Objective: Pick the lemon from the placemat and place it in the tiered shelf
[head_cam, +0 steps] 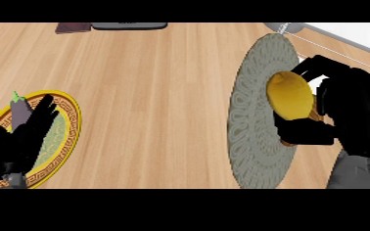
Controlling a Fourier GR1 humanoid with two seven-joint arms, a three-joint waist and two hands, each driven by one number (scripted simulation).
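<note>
Lemon [289, 97] gripped in curled fingers of right hand [339, 112], above placemat [249, 127]. Transfer to shelf outstanding. Left hand [29, 137] resting, fingers straight.

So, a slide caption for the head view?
Right hand curled round the lemon over the placemat.

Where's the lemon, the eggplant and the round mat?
lemon [289, 97], head view, on its yellow middle.
eggplant [20, 111], head view, on its purple body.
mat [249, 127], head view, on its bare grey left part.
</note>
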